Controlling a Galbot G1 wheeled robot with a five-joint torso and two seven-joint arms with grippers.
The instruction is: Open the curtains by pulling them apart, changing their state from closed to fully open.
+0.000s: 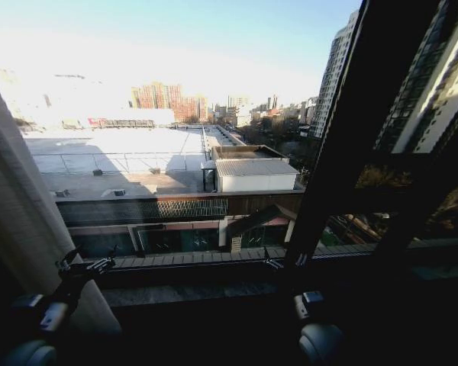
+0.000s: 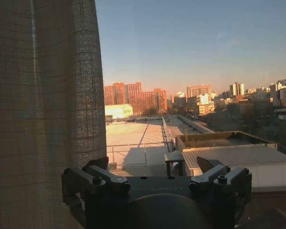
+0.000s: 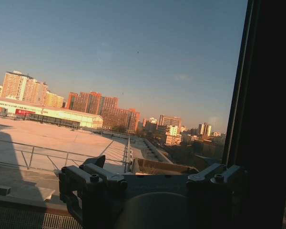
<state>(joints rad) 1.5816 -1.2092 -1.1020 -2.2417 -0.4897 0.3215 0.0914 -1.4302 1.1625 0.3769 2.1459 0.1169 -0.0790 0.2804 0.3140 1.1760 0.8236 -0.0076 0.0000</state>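
Curtain (image 1: 19,221) is bunching at window's left edge; glass mostly clear, task nearly done. Left end effector (image 1: 82,267) and right end effector (image 1: 278,261) are both hanging open, gripping nothing, near the sill.

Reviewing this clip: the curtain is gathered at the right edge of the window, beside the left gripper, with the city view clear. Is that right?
Not quite. The curtain is gathered at the left edge of the window, not the right, beside the left gripper. The head view shows it; the rest stands.

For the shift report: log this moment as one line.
curtain: bunched at robot's left, glass uncovered | left gripper: open, beside curtain edge | right gripper: open, by dark window frame
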